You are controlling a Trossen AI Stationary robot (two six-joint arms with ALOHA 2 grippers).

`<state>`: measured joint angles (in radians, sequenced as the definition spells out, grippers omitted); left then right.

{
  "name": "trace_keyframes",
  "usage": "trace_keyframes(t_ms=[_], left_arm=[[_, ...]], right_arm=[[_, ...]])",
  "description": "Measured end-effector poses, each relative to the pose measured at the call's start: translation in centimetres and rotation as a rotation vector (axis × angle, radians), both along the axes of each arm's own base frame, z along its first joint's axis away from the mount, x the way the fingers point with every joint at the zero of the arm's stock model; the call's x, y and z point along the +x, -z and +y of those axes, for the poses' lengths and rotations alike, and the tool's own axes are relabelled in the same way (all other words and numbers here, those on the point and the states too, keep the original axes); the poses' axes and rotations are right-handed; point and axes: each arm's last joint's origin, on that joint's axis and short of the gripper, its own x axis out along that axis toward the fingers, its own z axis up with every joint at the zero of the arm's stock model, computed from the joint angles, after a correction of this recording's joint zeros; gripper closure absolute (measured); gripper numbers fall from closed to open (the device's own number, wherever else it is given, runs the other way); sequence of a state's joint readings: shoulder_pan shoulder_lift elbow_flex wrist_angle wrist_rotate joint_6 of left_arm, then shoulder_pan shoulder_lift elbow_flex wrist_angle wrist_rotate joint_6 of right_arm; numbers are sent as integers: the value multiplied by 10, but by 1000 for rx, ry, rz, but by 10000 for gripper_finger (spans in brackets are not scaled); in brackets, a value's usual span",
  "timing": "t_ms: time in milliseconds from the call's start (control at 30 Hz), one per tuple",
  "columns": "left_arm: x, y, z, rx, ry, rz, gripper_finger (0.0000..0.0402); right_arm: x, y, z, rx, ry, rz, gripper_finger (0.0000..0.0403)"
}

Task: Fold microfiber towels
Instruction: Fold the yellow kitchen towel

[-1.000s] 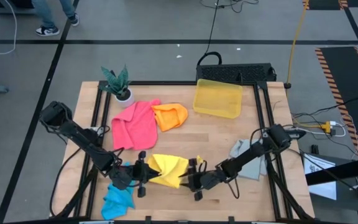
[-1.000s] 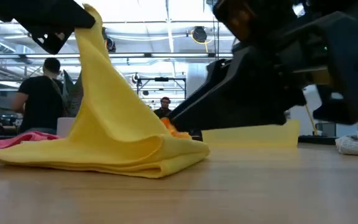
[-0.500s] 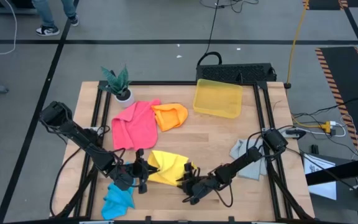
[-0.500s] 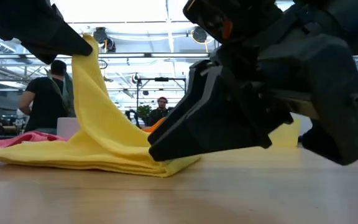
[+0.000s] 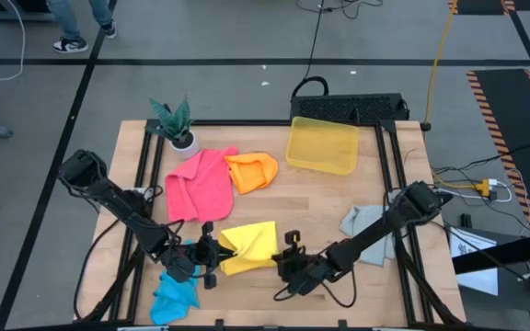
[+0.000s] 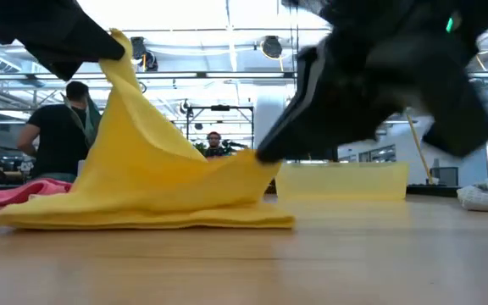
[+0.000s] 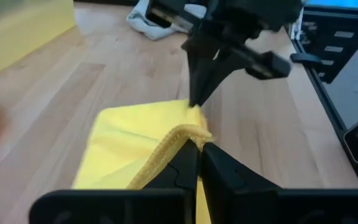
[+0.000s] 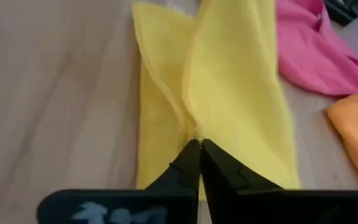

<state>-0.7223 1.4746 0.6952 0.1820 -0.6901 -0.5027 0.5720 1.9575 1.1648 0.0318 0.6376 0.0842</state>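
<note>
Both grippers pinched tight on the soft yellow microfiber towel (image 5: 248,248) at the front of the light wooden table (image 5: 320,207).

Left gripper (image 5: 212,258) clamped on one raised corner, right gripper (image 5: 282,262) clamped on the opposite corner, cloth lifted between them into a low tent, bottom edge resting on the wood. Just beside the left arm, at the front edge: crumpled bright blue towel (image 5: 173,294). Off to the right edge, under the right arm: rumpled grey towel (image 5: 362,225). Further back on the left: spread pink towel (image 5: 199,184), touching a bunched orange towel (image 5: 252,171). At the far side: translucent yellow plastic bin (image 5: 322,144), and a small potted green plant (image 5: 175,122) in the back left corner. Beyond the table in the low view, a person in a dark top (image 6: 56,127).
</note>
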Motion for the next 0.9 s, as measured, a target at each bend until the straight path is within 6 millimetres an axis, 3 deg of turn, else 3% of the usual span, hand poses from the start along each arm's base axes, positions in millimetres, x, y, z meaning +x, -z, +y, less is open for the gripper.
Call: trace_keyframes(t_ms=[167, 333, 500, 767, 900], left_arm=[[3, -6, -2, 6, 12, -60, 395], [2, -13, -8, 27, 51, -124, 383], [-2, -14, -14, 79, 76, -135, 396], [-10, -17, -28, 13, 216, -148, 378], [-9, -28, -33, -5, 268, -249, 382]], right_arm=[[-2, -13, 1, 84, -54, -12, 401], [-5, -15, 5, 20, -27, -60, 402], [-16, -35, 16, 24, -27, -130, 402], [-27, -50, 44, 334, -411, -62, 402], [-30, -66, 55, 357, -493, -183, 402]])
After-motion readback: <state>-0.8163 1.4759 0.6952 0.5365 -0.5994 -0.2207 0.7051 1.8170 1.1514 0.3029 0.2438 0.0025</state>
